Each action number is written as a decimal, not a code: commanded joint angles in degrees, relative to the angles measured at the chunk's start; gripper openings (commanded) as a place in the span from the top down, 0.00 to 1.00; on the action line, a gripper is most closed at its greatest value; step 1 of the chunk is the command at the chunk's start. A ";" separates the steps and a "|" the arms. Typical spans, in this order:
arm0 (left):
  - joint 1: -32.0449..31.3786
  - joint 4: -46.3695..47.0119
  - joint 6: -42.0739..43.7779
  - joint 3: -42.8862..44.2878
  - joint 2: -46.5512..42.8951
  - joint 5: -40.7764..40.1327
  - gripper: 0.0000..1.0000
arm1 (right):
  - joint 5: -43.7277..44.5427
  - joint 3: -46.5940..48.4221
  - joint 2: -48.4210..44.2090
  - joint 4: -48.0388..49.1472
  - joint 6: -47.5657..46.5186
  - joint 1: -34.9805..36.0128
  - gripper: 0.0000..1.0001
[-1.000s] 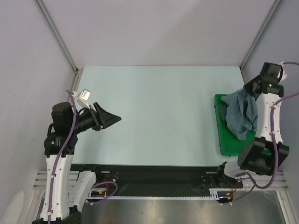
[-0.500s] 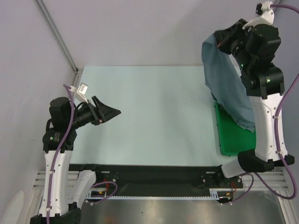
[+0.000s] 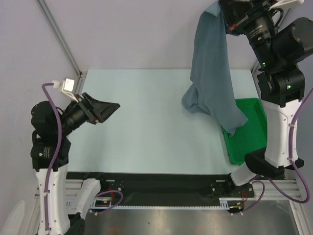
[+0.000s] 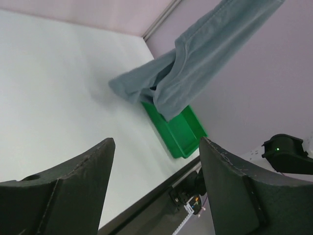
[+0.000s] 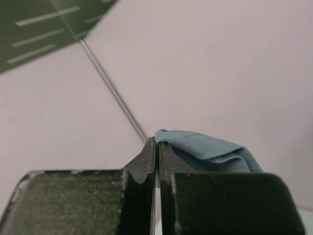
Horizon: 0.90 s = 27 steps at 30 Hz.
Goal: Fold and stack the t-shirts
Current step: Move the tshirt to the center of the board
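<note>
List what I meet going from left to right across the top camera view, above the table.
left gripper → hanging t-shirt → green tray

White link shells and black joint housings on left arm (image 3: 53, 188) and right arm (image 3: 279, 128). Purple cable (image 3: 45, 196) along each, ending in white connector (image 3: 67, 86) near wrist. Small green lights (image 3: 288, 88) on right arm's black joints. On left gripper (image 4: 156, 142), fingers (image 4: 73, 183) black, broad, wedge-shaped, matte. On right gripper (image 5: 157, 143), black, grainy-faced, tapered to thin edges.
</note>
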 commanded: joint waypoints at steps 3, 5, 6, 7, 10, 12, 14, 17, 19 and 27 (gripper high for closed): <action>-0.11 1.66 -0.23 7.49 -0.44 -3.96 0.24 | -3.84 7.53 -0.30 18.86 6.93 0.29 1.00; -0.11 1.13 -0.14 8.11 -0.88 -4.84 0.23 | -1.84 8.41 -0.92 21.59 5.36 -0.06 1.00; -0.11 1.22 -0.23 8.11 -0.88 -4.75 0.23 | -0.77 8.15 -2.05 22.03 4.05 -0.67 1.00; -0.11 1.05 -0.57 8.02 -0.88 -4.66 0.23 | 0.11 7.63 -2.58 23.43 2.56 -1.11 1.00; -0.20 1.22 -1.28 7.41 -0.88 -3.87 0.23 | 1.08 7.62 -3.29 24.67 2.19 -3.83 1.00; -0.11 0.96 -1.19 7.58 -1.23 -4.83 0.23 | 0.12 7.54 -3.29 25.37 3.07 -4.28 1.00; -0.20 -0.01 -0.84 8.28 -1.49 -5.89 0.23 | -1.72 7.01 -2.68 26.34 6.12 -4.10 1.00; -0.20 -2.55 0.91 10.65 -1.76 -9.31 0.23 | -4.36 5.08 0.74 27.31 9.13 -0.60 1.00; -0.20 -4.57 2.14 11.80 -1.85 -11.69 0.23 | -4.98 4.81 5.55 27.31 7.82 5.35 1.00; -0.20 -11.86 5.13 13.12 -5.53 -16.25 0.23 | -3.93 4.63 25.78 33.36 7.11 18.56 1.00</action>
